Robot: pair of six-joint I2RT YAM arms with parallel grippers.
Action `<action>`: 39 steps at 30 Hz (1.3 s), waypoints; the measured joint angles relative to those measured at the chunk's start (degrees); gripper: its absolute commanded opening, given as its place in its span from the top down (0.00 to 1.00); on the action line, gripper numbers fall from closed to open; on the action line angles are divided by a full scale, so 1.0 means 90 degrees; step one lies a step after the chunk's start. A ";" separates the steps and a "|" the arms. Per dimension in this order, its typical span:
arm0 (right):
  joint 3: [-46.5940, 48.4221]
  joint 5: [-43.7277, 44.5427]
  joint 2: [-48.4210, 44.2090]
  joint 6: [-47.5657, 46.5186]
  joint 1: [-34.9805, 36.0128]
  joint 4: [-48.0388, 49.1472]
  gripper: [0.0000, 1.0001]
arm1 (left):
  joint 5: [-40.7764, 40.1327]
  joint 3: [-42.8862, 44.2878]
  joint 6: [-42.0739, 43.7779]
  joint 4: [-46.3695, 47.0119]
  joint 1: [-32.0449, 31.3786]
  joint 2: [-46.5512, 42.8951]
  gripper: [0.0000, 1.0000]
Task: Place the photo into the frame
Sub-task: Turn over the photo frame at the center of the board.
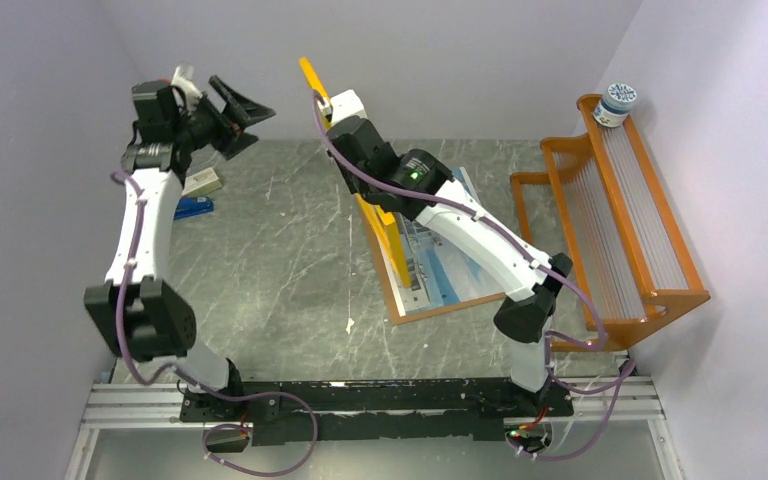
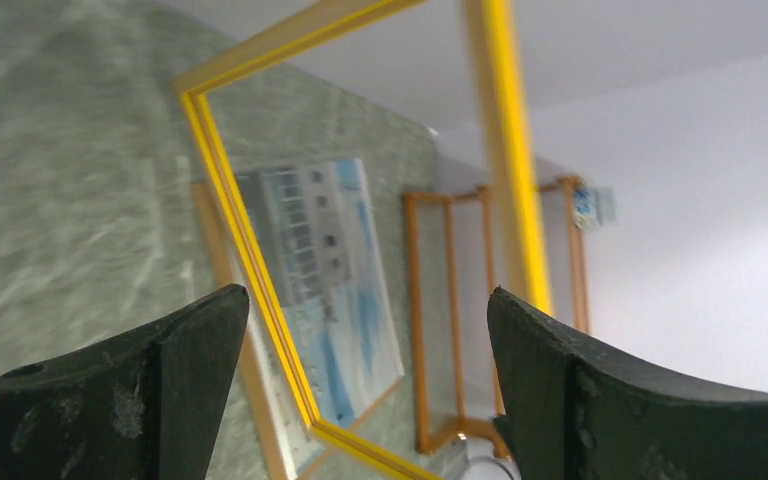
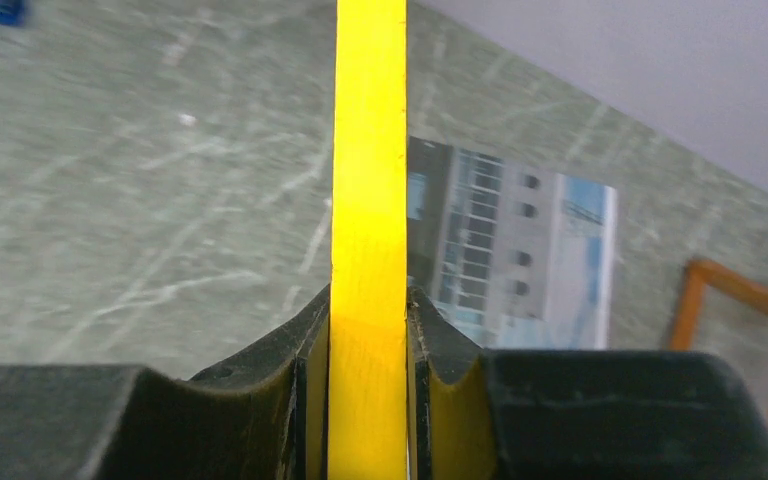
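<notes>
The frame (image 1: pixel 385 225), with a thin yellow border, is held up in the air above the middle of the table. My right gripper (image 1: pixel 328 108) is shut on its top edge; in the right wrist view the yellow edge (image 3: pixel 370 150) sits clamped between the fingers, with the gripper (image 3: pixel 368 300) around it. The photo (image 1: pixel 438 262) lies face up on the brown backing panel (image 1: pixel 430 310), just right of the frame. It also shows in the right wrist view (image 3: pixel 520 260). My left gripper (image 1: pixel 260 125) is open and empty, raised left of the frame. In the left wrist view the left gripper (image 2: pixel 365 300) faces the frame (image 2: pixel 250 250), and the photo (image 2: pixel 330 270) shows through the pane.
An orange slatted rack (image 1: pixel 620 220) stands at the right wall with a small tin (image 1: pixel 618 103) on top. A blue object (image 1: pixel 192 207) and a small pale object (image 1: pixel 203 182) lie at the far left of the marbled table (image 1: pixel 280 260).
</notes>
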 measured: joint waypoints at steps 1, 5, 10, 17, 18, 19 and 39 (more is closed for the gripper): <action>0.0146 -0.0219 0.0010 0.0095 -0.0005 -0.0010 1.00 | -0.0321 -0.0347 0.0063 -0.0022 0.0073 -0.0328 0.06; 0.0367 -0.1161 -0.0017 0.0658 -0.0066 0.0189 1.00 | -0.1477 -0.1438 0.0277 -0.0199 0.0274 -0.1423 0.06; -0.0306 -0.2370 -0.0177 0.1632 -0.0401 0.0782 1.00 | -0.2531 -0.2278 0.0452 -0.0321 0.0359 -0.2052 0.06; -0.2132 -0.3514 -0.0583 0.3218 -0.1248 0.1928 1.00 | -0.3446 -0.3446 0.0653 -0.0697 0.0376 -0.2200 0.06; -0.2416 -0.3643 -0.0658 0.3427 -0.1341 0.2149 1.00 | -0.3524 -0.3582 0.0673 -0.0746 0.0376 -0.2200 0.06; -0.2759 -0.3747 -0.0760 0.3604 -0.1438 0.2436 1.00 | -0.3623 -0.3755 0.0712 -0.0797 0.0376 -0.2200 0.06; -0.7310 -0.6234 -0.1603 0.4792 -0.2897 0.6424 0.63 | -0.2052 -0.3599 0.2222 -0.0595 0.0544 0.1115 0.06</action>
